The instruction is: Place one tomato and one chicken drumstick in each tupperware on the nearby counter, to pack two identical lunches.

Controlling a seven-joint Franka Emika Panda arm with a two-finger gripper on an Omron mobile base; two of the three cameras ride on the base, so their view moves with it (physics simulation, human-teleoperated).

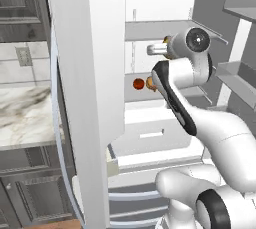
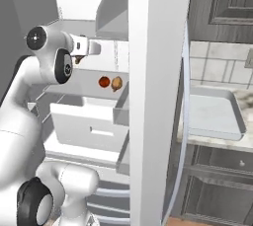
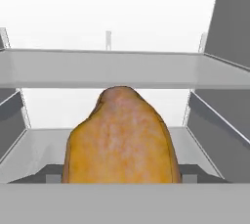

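Observation:
My gripper [image 3: 122, 174] is inside the open fridge, level with its upper shelf, and shut on a golden-brown chicken drumstick [image 3: 121, 137] that bulks large between the fingertips. The base views show the gripper [image 1: 159, 48] [image 2: 88, 48] with a bit of that drumstick [image 1: 167, 39] [image 2: 78, 60] peeking out beside it. On the shelf below lie a red tomato [image 1: 138, 83] [image 2: 104, 82] and a second chicken drumstick [image 1: 150, 84] [image 2: 117, 83], side by side. The marble counter [image 1: 25, 113] [image 2: 247, 94] flanks the fridge. One empty tupperware is in view.
The open fridge door [image 1: 85, 98] [image 2: 158, 96] stands edge-on between the arm and the counter. A white drawer [image 1: 150, 133] [image 2: 89, 126] juts out under the shelves. Door bins [image 1: 240, 73] hang on the right. A grey tupperware sits on the counter.

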